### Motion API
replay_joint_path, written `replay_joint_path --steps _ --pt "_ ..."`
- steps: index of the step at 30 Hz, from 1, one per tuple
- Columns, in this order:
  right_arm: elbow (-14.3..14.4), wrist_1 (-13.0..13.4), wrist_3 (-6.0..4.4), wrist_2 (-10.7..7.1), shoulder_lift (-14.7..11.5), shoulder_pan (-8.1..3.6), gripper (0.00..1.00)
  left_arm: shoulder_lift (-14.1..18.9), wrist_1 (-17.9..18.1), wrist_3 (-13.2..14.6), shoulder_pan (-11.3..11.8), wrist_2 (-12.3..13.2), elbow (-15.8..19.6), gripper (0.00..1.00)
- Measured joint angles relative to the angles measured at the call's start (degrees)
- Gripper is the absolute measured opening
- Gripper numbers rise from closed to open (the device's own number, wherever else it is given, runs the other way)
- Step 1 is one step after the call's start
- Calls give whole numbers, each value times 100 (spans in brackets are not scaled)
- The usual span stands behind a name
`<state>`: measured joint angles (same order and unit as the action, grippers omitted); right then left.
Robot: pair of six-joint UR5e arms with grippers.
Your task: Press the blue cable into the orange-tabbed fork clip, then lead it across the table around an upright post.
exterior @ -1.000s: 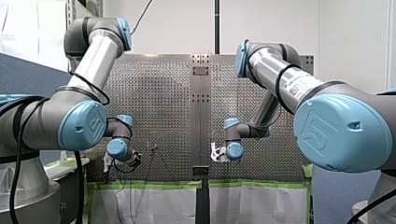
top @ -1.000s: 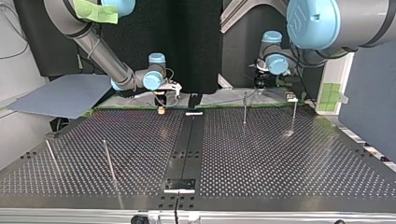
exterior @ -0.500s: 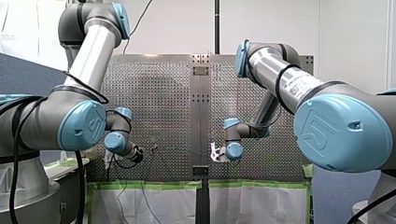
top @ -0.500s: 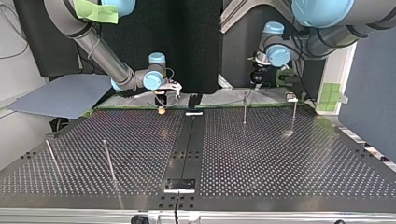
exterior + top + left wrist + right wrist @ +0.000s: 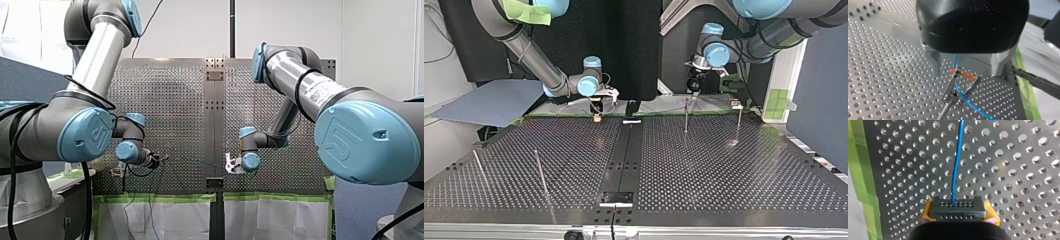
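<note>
Front view: we read no full word or number anywhere.
On my left arm, blue joint cap point(image 5: 84, 136): embossed emblem in rounded frame, resembling letter S from this angle.
On my right arm, larger blue cap point(image 5: 367, 142): same kind of embossed emblem, letters not legible.
On my right arm's silver tube, pale label point(image 5: 315, 90): dark print, too small for us to read.
</note>
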<state>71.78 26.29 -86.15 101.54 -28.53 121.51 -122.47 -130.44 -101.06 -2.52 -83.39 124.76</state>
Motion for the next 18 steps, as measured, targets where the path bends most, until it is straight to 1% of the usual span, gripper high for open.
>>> replay_joint_path --steps 9,14,18 --pt "0 0 0 -2 0 -19 0 2 17 -35 -105 -267 1 100" --pt "0 0 0 -2 0 -23 0 1 2 -37 -140 -370 0 100" --pt "0 -2 0 -8 0 -24 0 1 -13 -50 -160 -402 -1 100"
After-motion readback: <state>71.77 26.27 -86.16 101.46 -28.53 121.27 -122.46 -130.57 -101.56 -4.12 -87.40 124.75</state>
